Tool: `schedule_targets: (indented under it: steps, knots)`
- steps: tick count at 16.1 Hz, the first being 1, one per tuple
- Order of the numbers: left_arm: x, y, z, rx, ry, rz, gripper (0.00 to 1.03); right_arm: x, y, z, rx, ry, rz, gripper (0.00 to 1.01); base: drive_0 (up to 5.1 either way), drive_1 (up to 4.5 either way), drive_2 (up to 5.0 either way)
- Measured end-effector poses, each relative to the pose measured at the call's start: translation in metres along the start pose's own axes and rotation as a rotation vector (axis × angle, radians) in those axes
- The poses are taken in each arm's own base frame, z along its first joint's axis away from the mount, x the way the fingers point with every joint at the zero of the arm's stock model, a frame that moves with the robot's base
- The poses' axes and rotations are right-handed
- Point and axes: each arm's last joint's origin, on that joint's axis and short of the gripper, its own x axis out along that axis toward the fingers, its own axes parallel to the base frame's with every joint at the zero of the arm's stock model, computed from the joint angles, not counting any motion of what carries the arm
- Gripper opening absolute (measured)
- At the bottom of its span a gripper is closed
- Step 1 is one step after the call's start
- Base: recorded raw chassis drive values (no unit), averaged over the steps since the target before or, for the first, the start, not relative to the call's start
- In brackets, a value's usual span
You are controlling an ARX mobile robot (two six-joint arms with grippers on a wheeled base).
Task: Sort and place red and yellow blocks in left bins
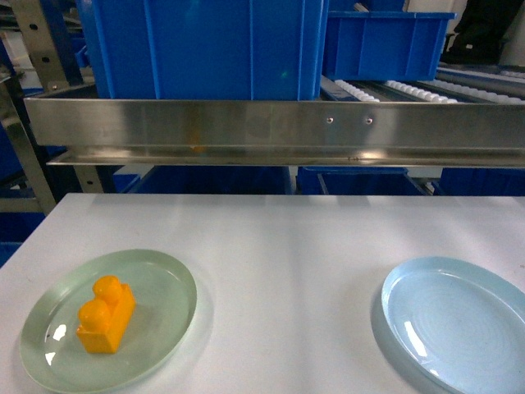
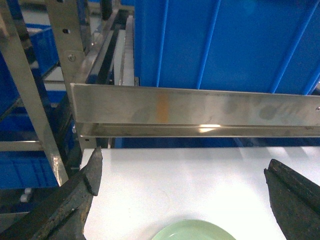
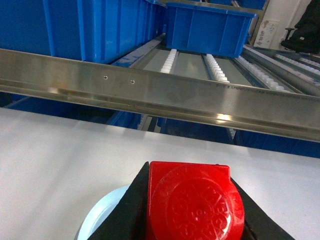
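Right fingers [image 3: 192,210] clamp red block [image 3: 192,202] above pale-blue plate [image 3: 100,215]; left fingers [image 2: 182,185] spread, empty. Lift clear of steel rail [image 3: 160,90] before reaching blue bin [image 3: 95,25].

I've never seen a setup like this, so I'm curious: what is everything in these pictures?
yellow-orange two-stud brick: one, on the green plate
red one-stud block: one, clamped in the right gripper, above the pale-blue plate
green plate: one, glassy, table's near left
pale-blue plate: one, table's near right
blue crates: two on the rack's upper level, the big one left; more below
steel rack rail: one, behind the table
white table: one
left gripper: open, empty
right gripper: shut on the red block
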Motion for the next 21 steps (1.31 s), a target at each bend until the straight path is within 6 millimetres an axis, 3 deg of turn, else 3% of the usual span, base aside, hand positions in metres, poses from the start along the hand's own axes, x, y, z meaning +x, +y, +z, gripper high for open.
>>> schedule_targets:
  steps: [2,4,5,7,12,15,21]
  knots:
    - [0.023,-0.003,0.000,-0.002,0.045,-0.005,0.98,0.000,0.000,0.000,0.000,0.000,0.000,0.27,0.0,0.00,0.0]
    - [0.048,-0.007,-0.027,-0.001,0.155,0.005,0.98,0.000,0.000,0.000,0.000,0.000,0.000,0.27,0.0,0.00,0.0]
    - [0.050,-0.008,-0.032,-0.003,0.178,0.001,0.98,0.000,0.000,0.000,0.000,0.000,0.000,0.27,0.0,0.00,0.0]
    - [0.064,-0.012,-0.066,0.000,0.306,0.011,0.98,0.000,0.000,0.000,0.000,0.000,0.000,0.27,0.0,0.00,0.0]
    - [0.061,-0.042,-0.109,0.030,0.412,-0.020,0.98,0.000,0.000,0.000,0.000,0.000,0.000,0.27,0.0,0.00,0.0]
    - [0.055,-0.040,-0.143,0.041,0.502,0.035,0.98,0.000,0.000,0.000,0.000,0.000,-0.002,0.27,0.0,0.00,0.0]
    - [0.056,-0.038,-0.174,0.025,0.540,0.039,0.98,0.000,0.000,0.000,0.000,0.000,-0.002,0.27,0.0,0.00,0.0]
